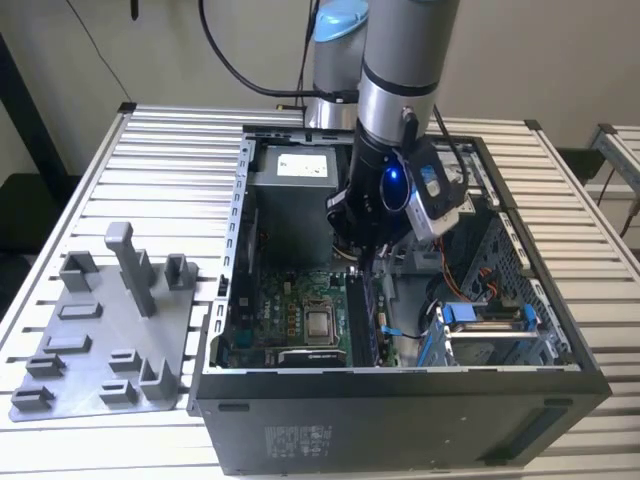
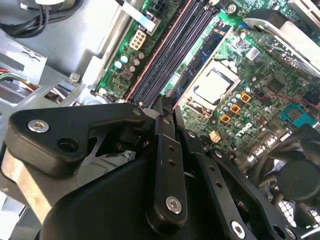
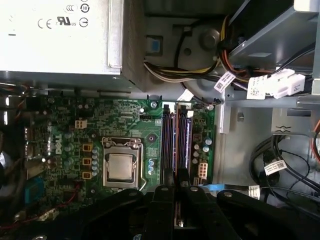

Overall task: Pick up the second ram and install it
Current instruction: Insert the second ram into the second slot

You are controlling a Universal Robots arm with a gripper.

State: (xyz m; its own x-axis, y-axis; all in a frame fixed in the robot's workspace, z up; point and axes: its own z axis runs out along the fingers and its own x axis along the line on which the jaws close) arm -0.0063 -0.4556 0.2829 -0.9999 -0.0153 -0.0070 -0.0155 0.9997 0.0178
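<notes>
Slatted metal desk (image 1: pixel 170 150) carries an open computer case (image 1: pixel 400 425) with the green motherboard (image 3: pixel 65 125) facing up at me, and I place everything off the processor socket (image 3: pixel 121 167). My fingers (image 3: pixel 162 200) hang over the memory slots just beside the socket, drawn close so that only a thin slit shows between them. I think they pinch the top edge of the second ram (image 3: pixel 176 142), though the stick is edge-on to me in both wrist views and I cannot be sure of the contact. It stands on edge in the slot line, with a blue-faced stick (image 3: pixel 186 140) just beside it on the side toward the socket. Its long axis runs parallel to the socket's near side. One end points at the power supply (image 3: pixel 55 35) beyond the socket and the other lies under my fingers, so one flat face looks toward the socket and one away. I judge it light, stiff and thin, smooth on the label, and brittle if twisted. The hold belongs on the two flat faces near the upper edge, about mid-length, clear of the contact edge. A grey holder tray (image 1: pixel 100 350) sits outside the case, well apart from the socket.
</notes>
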